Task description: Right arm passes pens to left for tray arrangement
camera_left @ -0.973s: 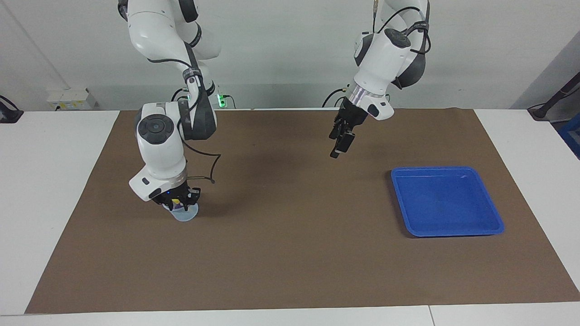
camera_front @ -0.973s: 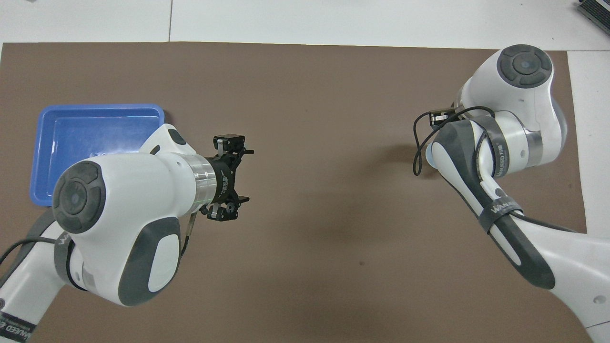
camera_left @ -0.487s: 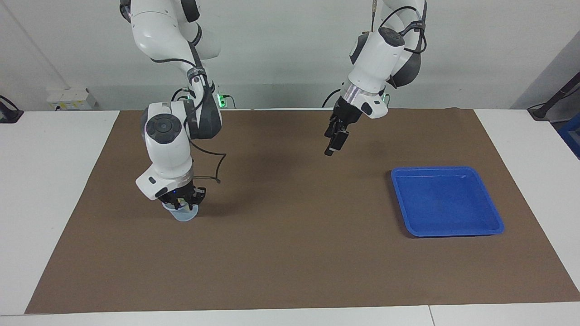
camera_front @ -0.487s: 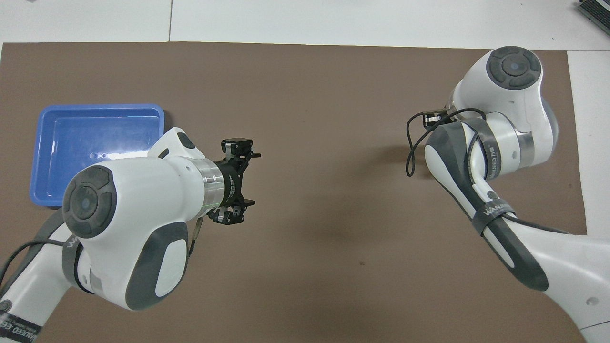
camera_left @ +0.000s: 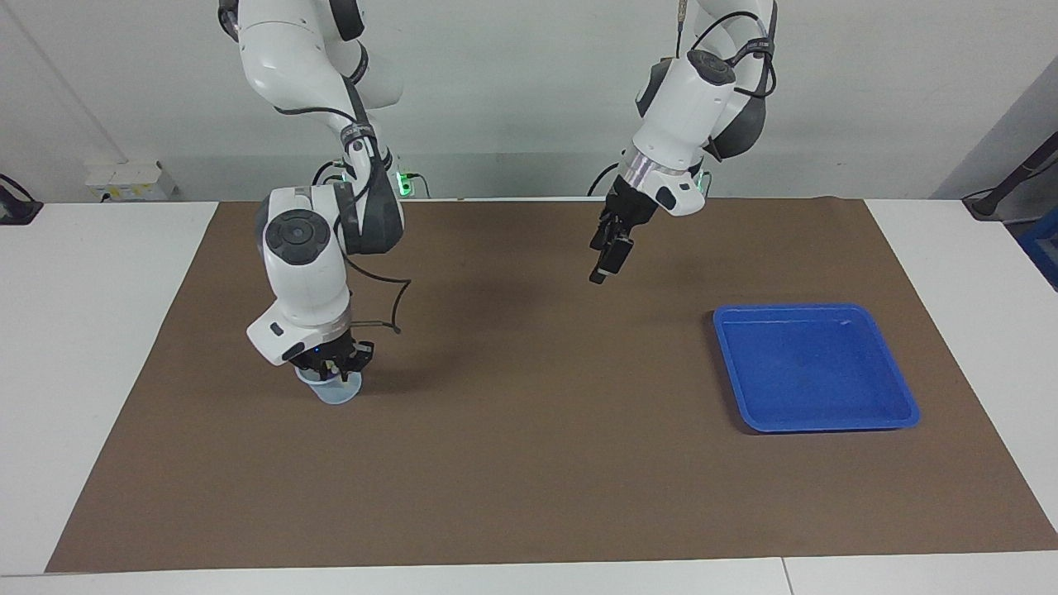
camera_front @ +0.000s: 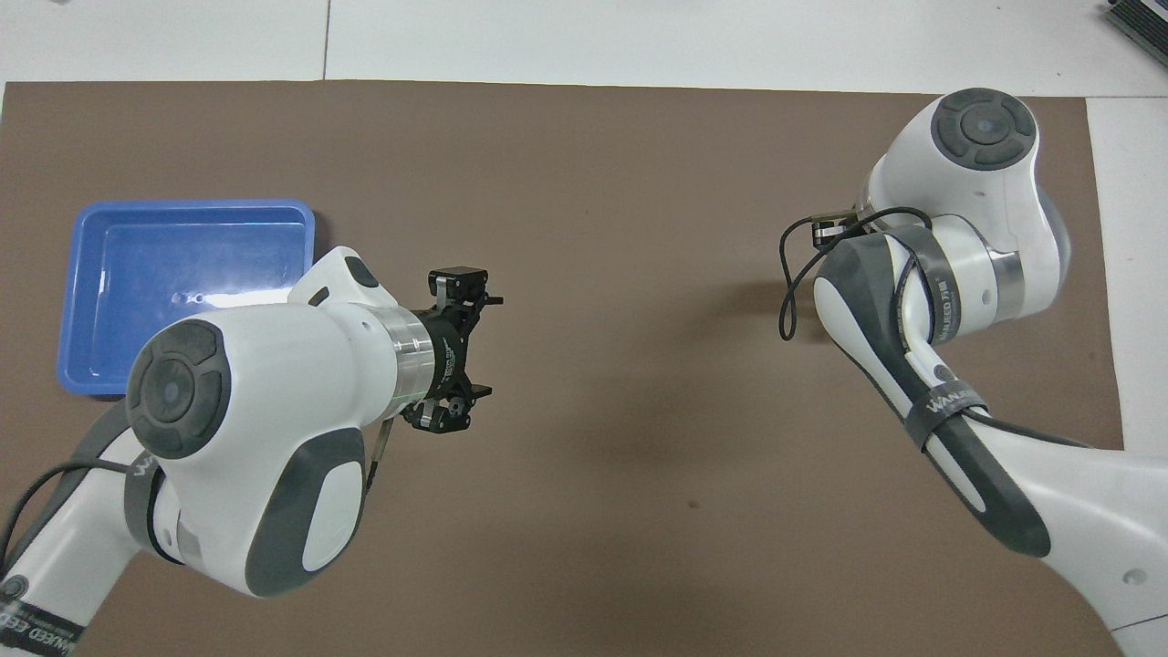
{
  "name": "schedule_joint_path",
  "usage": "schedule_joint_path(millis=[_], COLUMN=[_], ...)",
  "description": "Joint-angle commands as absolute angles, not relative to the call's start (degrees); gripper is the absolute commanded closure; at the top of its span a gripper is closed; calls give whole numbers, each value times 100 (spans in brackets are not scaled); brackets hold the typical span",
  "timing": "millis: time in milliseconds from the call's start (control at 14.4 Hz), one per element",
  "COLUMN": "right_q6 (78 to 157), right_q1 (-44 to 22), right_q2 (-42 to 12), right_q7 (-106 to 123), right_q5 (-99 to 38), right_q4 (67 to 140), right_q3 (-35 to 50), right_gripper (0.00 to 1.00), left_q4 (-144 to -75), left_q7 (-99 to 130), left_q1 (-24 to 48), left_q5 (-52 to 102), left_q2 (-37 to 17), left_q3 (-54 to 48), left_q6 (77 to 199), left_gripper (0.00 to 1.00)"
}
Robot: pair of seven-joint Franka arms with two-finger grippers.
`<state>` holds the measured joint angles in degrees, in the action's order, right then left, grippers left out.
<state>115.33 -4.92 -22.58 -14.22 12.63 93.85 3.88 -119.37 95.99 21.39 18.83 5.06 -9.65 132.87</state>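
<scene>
While the pens themselves are hidden, the small translucent bluish cup (camera_left: 335,389) that seems to hold them sits at the right arm's end of the brown mat — directly under the right gripper (camera_left: 334,362), whose grip I cannot tell. The left gripper (camera_left: 606,258) hangs open over mid-mat, waiting; the shallow bright blue plastic tray (camera_left: 901,395) lies empty, well apart — so any lift goes straight up.

Facing and overhead views, opposed.
</scene>
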Motion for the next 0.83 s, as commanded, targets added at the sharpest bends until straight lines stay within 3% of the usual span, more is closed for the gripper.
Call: schedule_joint_path(millis=[0,765], right_q6=[11452,11180], right_q1=[-466,-396], right_q2=[-2312,-2145], right_q7=[-1556,-1459], right_q5=[1371,1310], right_q4=[9308,9281], right_q3=[422,413], right_gripper=[75,85], left_q4=[-12032,-11988], left_q7=[9624,9826], left_q1=[2320,2338], left_q5=[1978,1978], left_q2=[571,536], left_q3=[-879,-888], left_q6=[13342,13421], left_gripper=[0,0])
